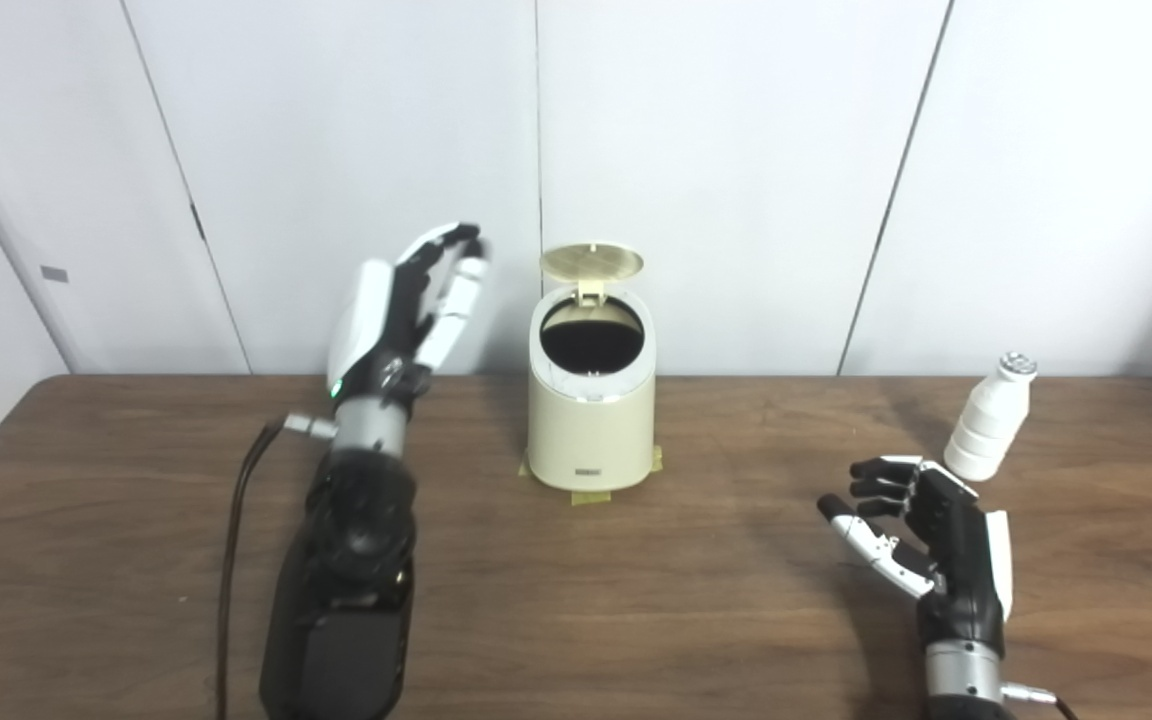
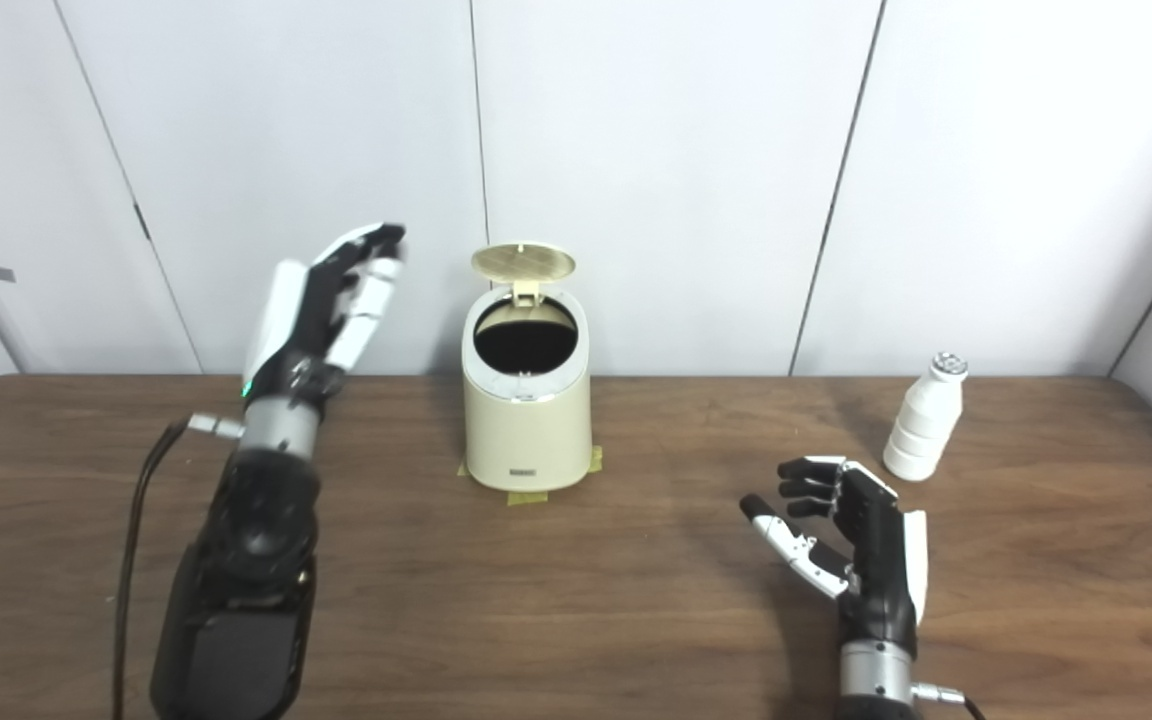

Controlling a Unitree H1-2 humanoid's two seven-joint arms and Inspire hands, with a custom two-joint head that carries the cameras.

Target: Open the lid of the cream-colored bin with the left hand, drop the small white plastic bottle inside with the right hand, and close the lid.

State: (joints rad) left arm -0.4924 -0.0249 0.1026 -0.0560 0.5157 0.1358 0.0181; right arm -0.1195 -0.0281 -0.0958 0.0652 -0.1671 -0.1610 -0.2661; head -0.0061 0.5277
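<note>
Toward twelve o'clock on the brown wooden table, close to the white panelled wall, stands the cream-colored bin, a short upright cylinder with a slanted top, a small dark label low on its front and strips of yellowish tape showing under its base. Its round lid is tipped up on a rear hinge, standing nearly upright above the rim with its pale gold underside facing forward, and the circular mouth below it is dark inside. At about ten o'clock from the bin the left hand is raised above the table, its fingers spread apart and extended toward the lid, holding nothing and clear of the bin. A dark cable runs along the table beside the left forearm. Out at two o'clock stands the small white plastic bottle, upright, ribbed down its body, narrowing to a neck with a silvery cap. Just beside it, at about seven o'clock, the right hand hovers low over the table with fingers loosely curled but apart, empty, its fingertips near the bottle's base without touching it.
</note>
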